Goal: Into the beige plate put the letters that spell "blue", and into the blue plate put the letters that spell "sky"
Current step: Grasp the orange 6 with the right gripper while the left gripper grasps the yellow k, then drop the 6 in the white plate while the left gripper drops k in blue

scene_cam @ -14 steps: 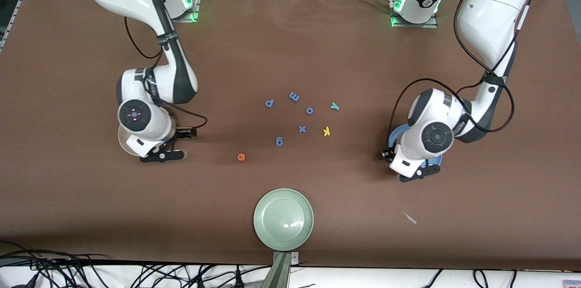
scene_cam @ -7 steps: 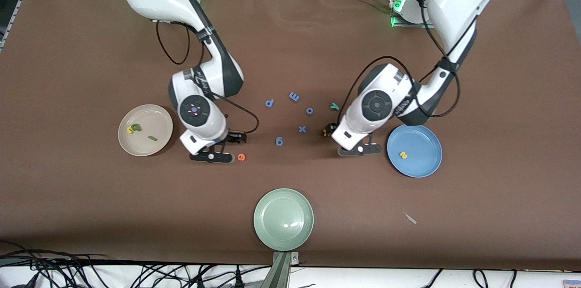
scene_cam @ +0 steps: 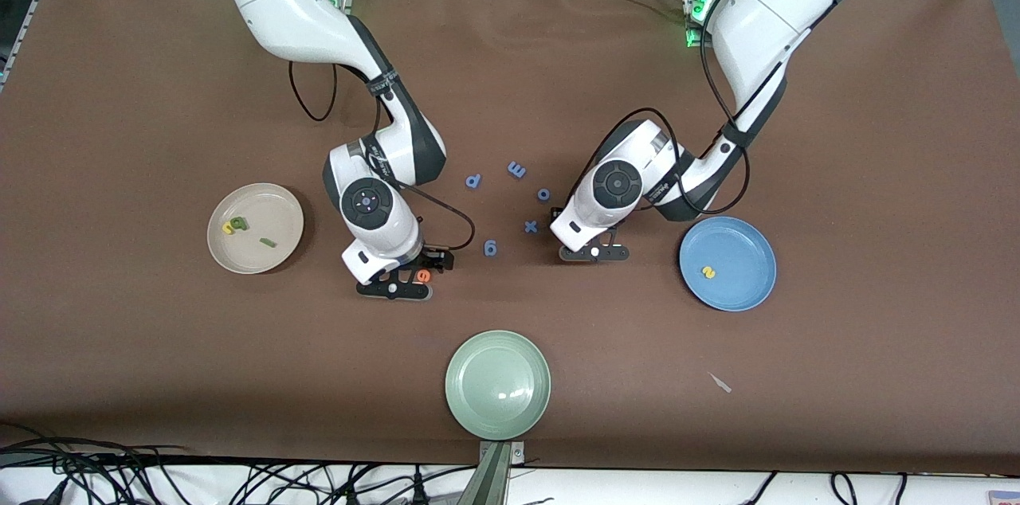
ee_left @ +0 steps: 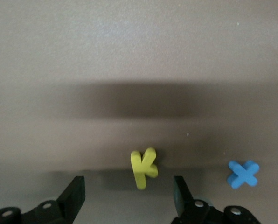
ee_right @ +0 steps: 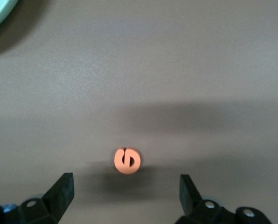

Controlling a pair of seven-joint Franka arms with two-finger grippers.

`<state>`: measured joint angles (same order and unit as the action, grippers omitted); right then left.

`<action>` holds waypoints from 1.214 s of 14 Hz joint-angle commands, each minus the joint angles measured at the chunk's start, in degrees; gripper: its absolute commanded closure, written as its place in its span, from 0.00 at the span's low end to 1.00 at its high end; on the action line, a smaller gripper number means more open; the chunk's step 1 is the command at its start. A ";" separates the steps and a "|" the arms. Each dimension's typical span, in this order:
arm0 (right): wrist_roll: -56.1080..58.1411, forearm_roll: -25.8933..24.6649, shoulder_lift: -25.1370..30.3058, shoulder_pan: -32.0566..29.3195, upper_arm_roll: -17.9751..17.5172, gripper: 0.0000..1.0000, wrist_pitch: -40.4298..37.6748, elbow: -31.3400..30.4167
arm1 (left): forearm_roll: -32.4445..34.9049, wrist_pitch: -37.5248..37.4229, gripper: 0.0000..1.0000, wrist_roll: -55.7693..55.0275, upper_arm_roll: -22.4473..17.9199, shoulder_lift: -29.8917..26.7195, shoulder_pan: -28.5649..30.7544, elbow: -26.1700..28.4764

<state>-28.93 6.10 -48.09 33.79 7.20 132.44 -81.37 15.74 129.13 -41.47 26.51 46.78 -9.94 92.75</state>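
note for you: two pickups are set up at once.

right gripper (scene_cam: 409, 282) is low over the worktop (scene_cam: 119, 346) at the orange e (scene_cam: 424, 275), which sits just inside its span toward the 2 o'clock side in the front view. in the right wrist view the orange e lies flat and centred between the two fingers (ee_right: 60, 192), neither touching it. jaws stand wide apart, holding nothing. the letter is round, so no long axis to square up to; my read is that a straight drop and close should do.

left gripper (scene_cam: 594, 253) is low over the yellow k (ee_left: 143, 168), hidden under the wrist in the front view. in the left wrist view the yellow k lies flat in the gap, its stem running along the gripper's reach, so the jaws would close across the short width. fingers apart, clear of it on both sides, nothing held. a blue x (ee_left: 243, 173) lies just outside one finger; watch it is not nudged.

beige plate (scene_cam: 279, 206) sits at 9 o'clock of the right gripper and carries three letters, yellow u (scene_cam: 228, 229), olive b (scene_cam: 238, 223) and dark green l (scene_cam: 268, 243). blue plate (scene_cam: 745, 238) sits at 3 o'clock of the left gripper with the yellow s (scene_cam: 707, 272) in it. the teal y is not visible, likely under the left arm. a pale green plate (scene_cam: 526, 397) lies at 6 o'clock.

judgement: e completes "blue"; k and y remain for "sky".
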 commanded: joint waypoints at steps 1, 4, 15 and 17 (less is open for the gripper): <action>-0.16 0.32 -1.66 -0.66 -0.87 0.00 0.27 2.62 | 2.19 1.30 0.29 -0.37 -0.23 0.68 -0.17 -0.38; 0.02 0.32 -2.80 -0.74 -0.78 0.00 2.02 2.71 | 2.27 1.38 0.48 0.16 -0.32 1.12 -0.08 -0.99; 0.10 3.21 -4.56 -1.18 -1.05 0.79 3.97 2.62 | 5.51 -14.58 0.92 4.79 -0.49 -7.13 4.47 -0.65; 0.02 3.39 -4.56 -1.10 -1.13 0.80 3.97 2.62 | 6.67 -18.90 0.92 12.33 -0.41 -9.68 8.68 -0.29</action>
<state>-28.94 8.28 -51.29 33.29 7.01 136.35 -80.04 20.72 113.79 -35.86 25.97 40.84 -5.07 90.85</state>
